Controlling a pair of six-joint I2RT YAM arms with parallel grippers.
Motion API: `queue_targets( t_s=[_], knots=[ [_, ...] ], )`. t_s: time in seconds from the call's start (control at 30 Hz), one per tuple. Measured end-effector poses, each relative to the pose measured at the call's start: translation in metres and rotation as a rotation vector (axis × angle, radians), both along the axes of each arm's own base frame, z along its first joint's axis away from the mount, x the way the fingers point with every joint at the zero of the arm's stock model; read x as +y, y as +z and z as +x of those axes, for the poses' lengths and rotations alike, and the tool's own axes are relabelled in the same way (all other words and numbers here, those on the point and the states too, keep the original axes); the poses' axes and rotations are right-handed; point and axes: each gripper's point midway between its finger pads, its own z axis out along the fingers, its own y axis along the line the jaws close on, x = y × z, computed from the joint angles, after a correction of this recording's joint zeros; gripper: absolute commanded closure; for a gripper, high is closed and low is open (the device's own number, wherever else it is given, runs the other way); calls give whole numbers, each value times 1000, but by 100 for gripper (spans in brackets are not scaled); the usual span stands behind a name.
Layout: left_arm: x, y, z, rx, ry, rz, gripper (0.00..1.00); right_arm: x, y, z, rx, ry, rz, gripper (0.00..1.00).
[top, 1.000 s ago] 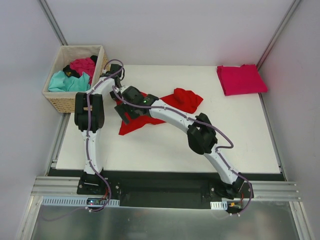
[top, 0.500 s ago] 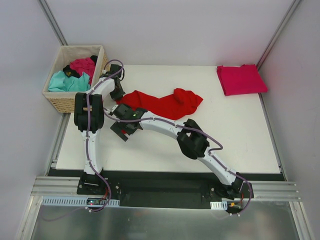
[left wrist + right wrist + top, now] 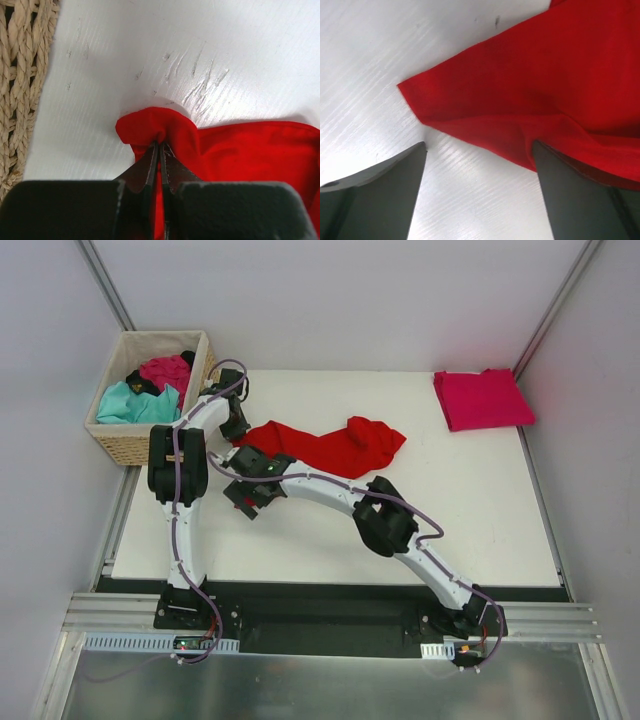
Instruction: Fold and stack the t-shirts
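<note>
**Item: red t-shirt** [image 3: 320, 445]. It lies unfolded on the table [image 3: 400, 530], starting just right of the wicker basket [image 3: 130, 445] and running away from it. The end farthest from the basket is bunched.

**Item: left gripper** [image 3: 159, 150]. It is pinched tight on the shirt corner nearest the basket, and a small hump of cloth rises ahead of the tips.

**Item: right gripper** [image 3: 480, 150]. Its jaws stand wide with nothing held, low over a free corner of the shirt, right of the basket and nearer the arm bases.

**Item: crimson t-shirt** [image 3: 483, 398]. It is folded and lies well apart from the basket, at the table's far right.

**Item: teal, magenta and black shirts** [image 3: 140, 390]. They are in the basket.

**Handling note (judgement).** The step appears to be spreading the red shirt flat.
- The right gripper should drop onto the corner's edge and take the cloth close to the point.
- It should then draw the corner away from the basket while the left pinch anchors.
- A gentle pull suits this, since a hard one may slip the cloth from the left tips.
</note>
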Motion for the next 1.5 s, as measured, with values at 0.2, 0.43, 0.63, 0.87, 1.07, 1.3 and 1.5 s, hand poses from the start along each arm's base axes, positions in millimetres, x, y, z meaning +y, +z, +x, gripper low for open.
queue_targets(
  t_s=[0.2, 0.43, 0.63, 0.87, 1.07, 1.3, 1.5],
  knots=[
    [0, 0, -1, -3, 0, 0, 100, -3, -2, 11, 8, -48, 18, 99],
    [0, -1, -3, -7, 0, -1, 100, -13, -3, 23, -11, -111, 55, 99],
    [0, 12, -15, -13, -4, -9, 100, -78, 9, 6, -22, -160, -23, 99],
    [-13, 134, -32, -253, -60, -96, 100, -167, 181, 17, -274, -289, 143, 99],
    [-35, 311, -82, -672, -198, -158, 100, -254, 409, -28, -596, -375, 570, 99],
    [-63, 445, -190, -1031, -428, -222, 100, -372, 535, -127, -750, -336, 961, 99],
    [-58, 499, -253, -1195, -490, -243, 100, -407, 551, -179, -756, -205, 1088, 99]
  ],
)
